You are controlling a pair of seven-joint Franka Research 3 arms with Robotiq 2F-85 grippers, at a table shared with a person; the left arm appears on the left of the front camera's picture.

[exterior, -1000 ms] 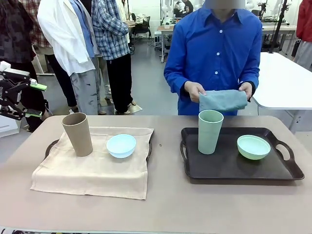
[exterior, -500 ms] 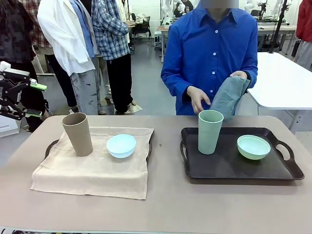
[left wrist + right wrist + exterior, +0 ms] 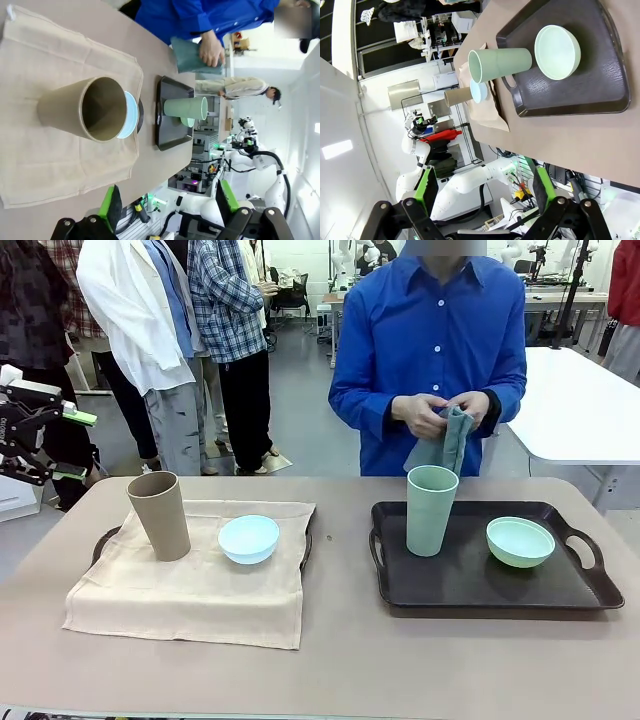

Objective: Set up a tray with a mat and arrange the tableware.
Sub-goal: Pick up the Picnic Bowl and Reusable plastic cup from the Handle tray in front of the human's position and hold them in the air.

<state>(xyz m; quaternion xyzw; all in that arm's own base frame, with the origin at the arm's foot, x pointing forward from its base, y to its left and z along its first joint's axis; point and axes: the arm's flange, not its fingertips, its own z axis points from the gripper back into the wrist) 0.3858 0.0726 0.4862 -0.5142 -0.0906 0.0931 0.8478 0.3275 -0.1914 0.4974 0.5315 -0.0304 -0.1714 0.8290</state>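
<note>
While hands (image 3: 422,415) bunch limp, perhaps woven cloth (image 3: 448,445), a tapered green cup (image 3: 431,510) stands.

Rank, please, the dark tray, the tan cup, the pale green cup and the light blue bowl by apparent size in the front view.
1. dark tray, by far the largest.
2. tan cup and pale green cup: they look alike, so unranked.
3. light blue bowl, smallest.

Two cups (image 3: 432,510), two bowls (image 3: 520,541), two trays (image 3: 470,578), two cloths (image 3: 190,592).
</note>
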